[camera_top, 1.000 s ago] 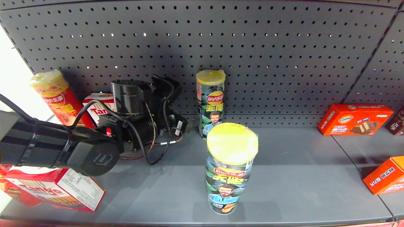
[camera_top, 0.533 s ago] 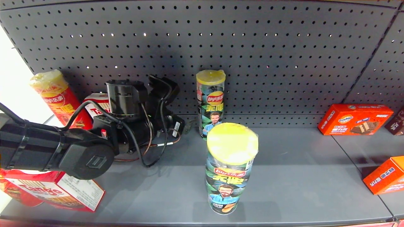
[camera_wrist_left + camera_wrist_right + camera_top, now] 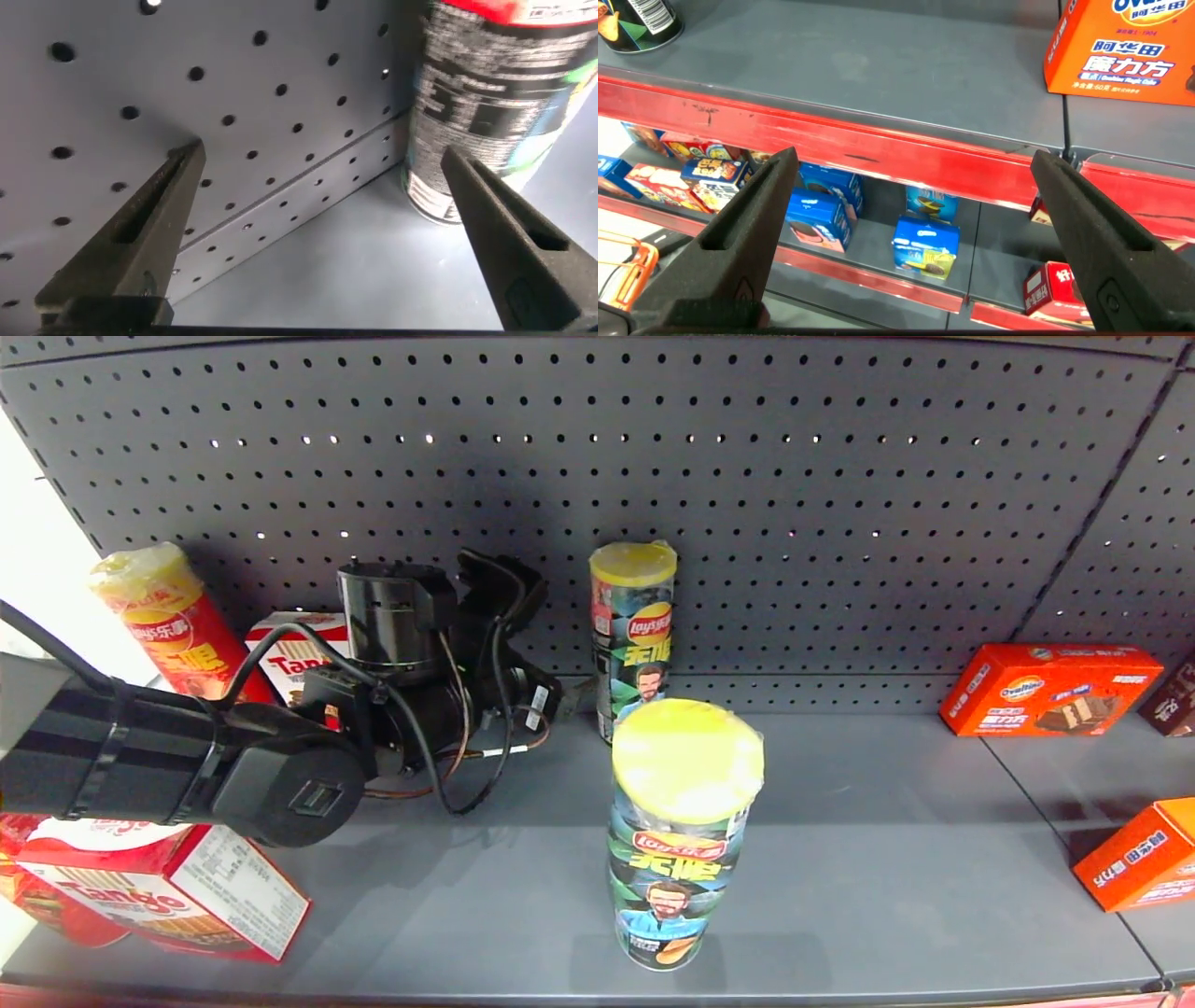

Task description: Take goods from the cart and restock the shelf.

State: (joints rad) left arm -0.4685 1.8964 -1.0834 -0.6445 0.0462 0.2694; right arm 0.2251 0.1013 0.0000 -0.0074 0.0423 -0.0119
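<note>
I am working in a shop aisle: I am facing a grey shelf (image 3: 840, 859) with a pegboard (image 3: 747, 448) back, carrying chip cans (image 3: 686, 840) and boxed snacks (image 3: 1050, 689), while a red-edged lower shelf (image 3: 878, 140) is displaying more packaged goods (image 3: 926, 245).

- You're looking at a dark grey pegboard (image 3: 747, 476), dotted with rows of small holes.
- The shelf (image 3: 887, 859) is plain grey; its front lip (image 3: 878, 131) is red.
- 2 alike, near can (image 3: 672, 877) and far can (image 3: 635, 644): yellow lids, green, blue and black print.
- The red can (image 3: 182, 644) wears a pale yellow lid.
- Back box (image 3: 1050, 689) and front box (image 3: 1134, 854): both orange.
- Wafer box (image 3: 159, 896): red and white.
</note>
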